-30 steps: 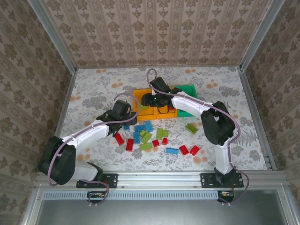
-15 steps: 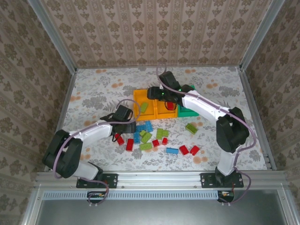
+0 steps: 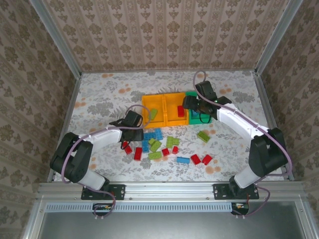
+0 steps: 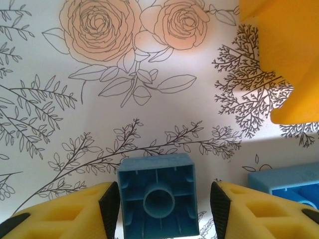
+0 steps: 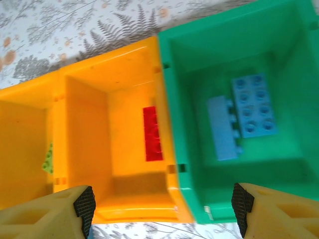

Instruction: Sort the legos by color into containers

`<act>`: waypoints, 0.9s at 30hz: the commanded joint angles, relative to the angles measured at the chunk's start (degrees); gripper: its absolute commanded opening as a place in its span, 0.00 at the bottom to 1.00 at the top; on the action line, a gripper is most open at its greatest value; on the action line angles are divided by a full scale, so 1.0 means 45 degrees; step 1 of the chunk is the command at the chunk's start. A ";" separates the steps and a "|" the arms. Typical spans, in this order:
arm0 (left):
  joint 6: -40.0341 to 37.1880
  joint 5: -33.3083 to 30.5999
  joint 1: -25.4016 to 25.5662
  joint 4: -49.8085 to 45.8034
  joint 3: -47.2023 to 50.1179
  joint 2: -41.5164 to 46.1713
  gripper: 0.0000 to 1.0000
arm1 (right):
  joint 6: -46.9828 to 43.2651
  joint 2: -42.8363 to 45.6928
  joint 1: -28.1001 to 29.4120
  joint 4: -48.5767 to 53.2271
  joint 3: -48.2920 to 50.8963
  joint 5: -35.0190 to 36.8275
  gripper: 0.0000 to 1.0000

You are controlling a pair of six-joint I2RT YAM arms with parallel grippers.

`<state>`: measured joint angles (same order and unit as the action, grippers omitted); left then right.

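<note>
Seen from above, loose red, blue and lime green legos lie scattered on the flowered table in front of the containers. My left gripper is low at the left end of the pile. In the left wrist view an upside-down blue lego stands between its fingers, with a gap still showing on the right side. My right gripper hangs open and empty over the seam between the middle orange container, which holds a red lego, and the green container, which holds two blue legos.
The left orange container holds a lime green lego. A corner of that container and another blue lego lie close to my left gripper. A lime lego and two red ones lie to the left of my right arm.
My left gripper dropped to the blue lego and its jaws narrowed around it. My right arm swung right toward the green container, its jaws widened, and the red lego now lies in the middle container.
</note>
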<state>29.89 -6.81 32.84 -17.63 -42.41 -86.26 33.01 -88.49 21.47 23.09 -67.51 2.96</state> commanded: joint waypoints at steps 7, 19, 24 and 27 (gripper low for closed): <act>0.0126 0.0135 -0.0247 -0.0022 -0.0126 0.0107 0.38 | -0.0724 0.1418 -0.0966 0.0872 0.1176 0.0925 0.77; 0.0232 0.0152 -0.0286 0.0052 -0.0101 0.0660 0.25 | -0.1633 0.1693 -0.2192 0.0815 0.2259 0.2754 0.80; 0.0234 -0.0124 -0.0218 -0.0450 -0.0466 0.1663 0.26 | -0.2448 0.0903 -0.2582 -0.0076 0.2501 0.1998 0.75; 0.0204 -0.0264 -0.0121 -0.0585 -0.0830 0.2396 0.27 | -0.2746 0.0232 -0.2625 -0.0377 0.2392 0.1629 0.72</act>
<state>30.28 -6.72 32.18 -18.52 -43.00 -78.74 23.62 -84.77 9.76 23.73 -56.90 12.01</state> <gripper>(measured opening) 0.314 0.726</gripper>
